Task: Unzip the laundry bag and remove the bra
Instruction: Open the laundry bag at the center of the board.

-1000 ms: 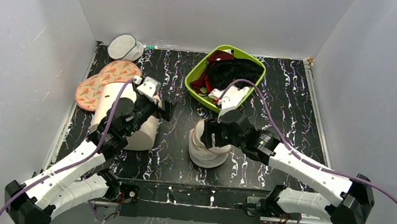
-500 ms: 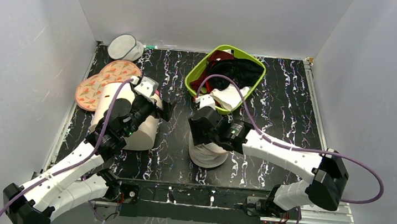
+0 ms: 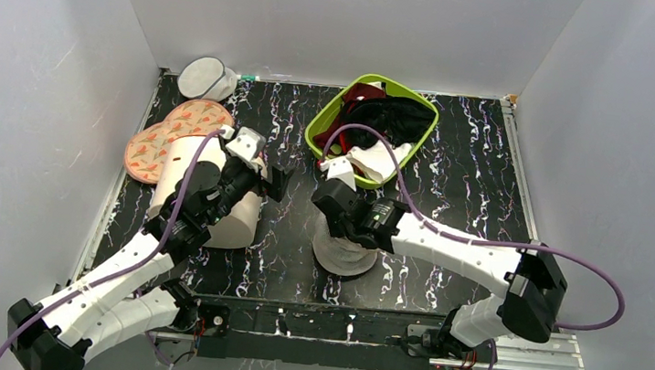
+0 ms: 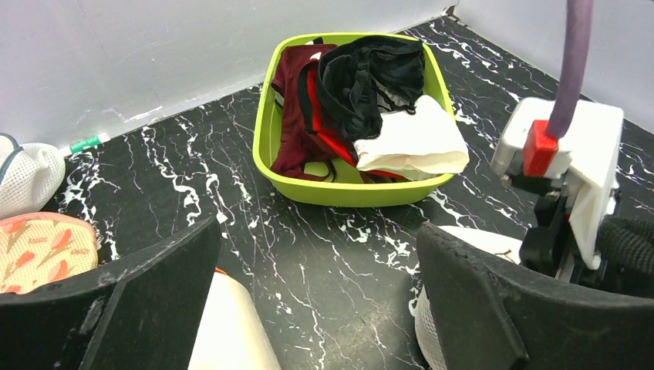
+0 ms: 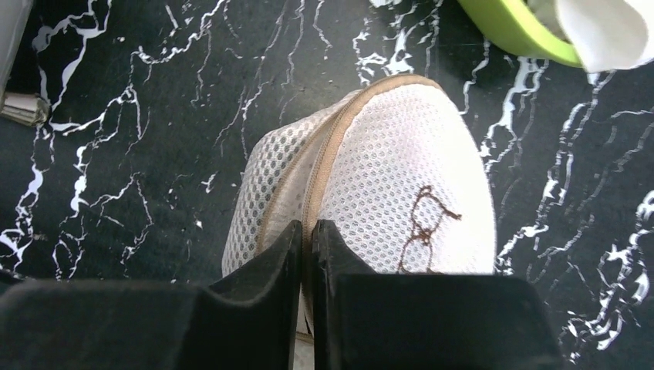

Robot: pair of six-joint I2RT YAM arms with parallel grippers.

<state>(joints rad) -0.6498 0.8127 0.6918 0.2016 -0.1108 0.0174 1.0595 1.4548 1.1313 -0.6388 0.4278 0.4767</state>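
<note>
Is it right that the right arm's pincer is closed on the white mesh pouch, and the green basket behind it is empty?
Not quite. The green basket is not empty: the left wrist view shows a dark red cloth, a black garment and a white cloth in it. The rest stands: the right gripper is closed on the white mesh pouch.

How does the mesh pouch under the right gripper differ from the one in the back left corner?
The laundry bag sits front centre, the right gripper closed at its beige zip; the corner pouch, grey-trimmed, lies untouched by the wall. Both are round mesh.
</note>
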